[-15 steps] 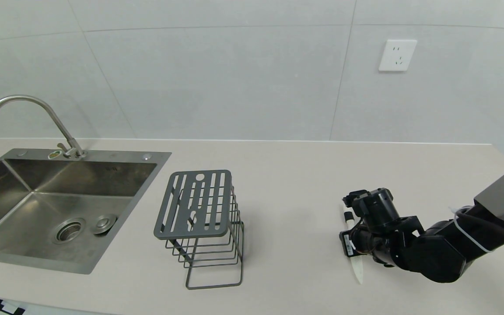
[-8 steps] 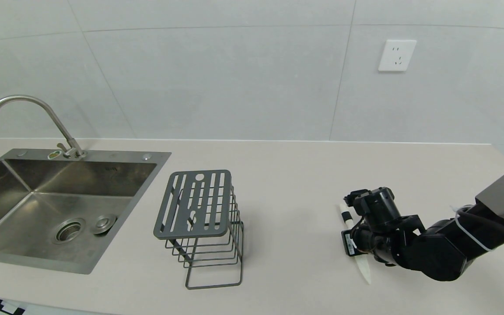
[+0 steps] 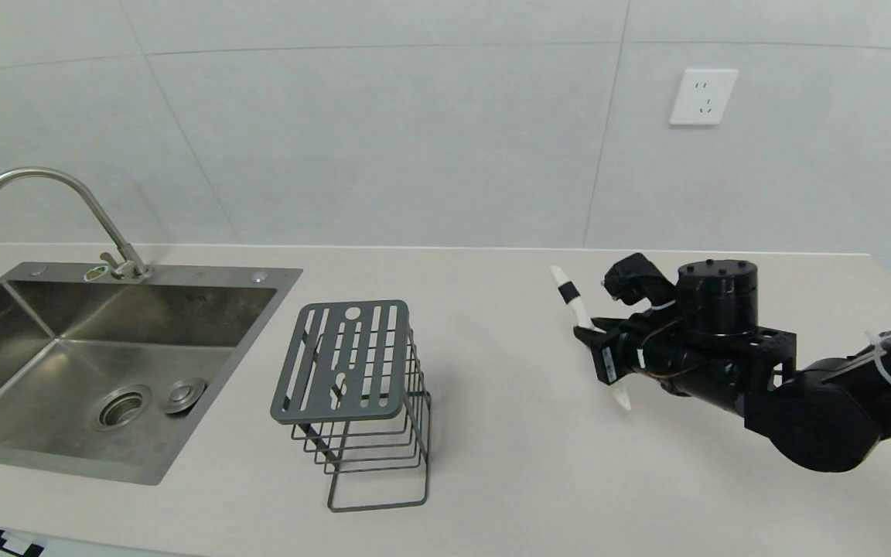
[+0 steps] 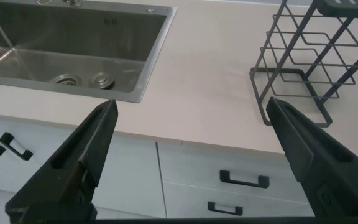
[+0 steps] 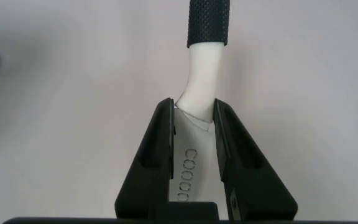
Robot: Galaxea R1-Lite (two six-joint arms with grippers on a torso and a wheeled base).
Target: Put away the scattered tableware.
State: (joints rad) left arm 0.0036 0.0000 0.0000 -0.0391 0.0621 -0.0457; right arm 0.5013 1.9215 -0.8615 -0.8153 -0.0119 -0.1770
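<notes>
We see the right tool [image 5: 194, 111] clamping a white knife [image 5: 202, 71] between both fingers; the knife's black textured grip [image 5: 209, 22] sticks out beyond them.

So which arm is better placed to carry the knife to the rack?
Right. The right gripper is shut on the white knife, right of the rack; the left gripper is open, empty.

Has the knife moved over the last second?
Yes. The knife, clamped in the right gripper, has lifted off the counter and shifted toward the wall and slightly toward the rack.
</notes>
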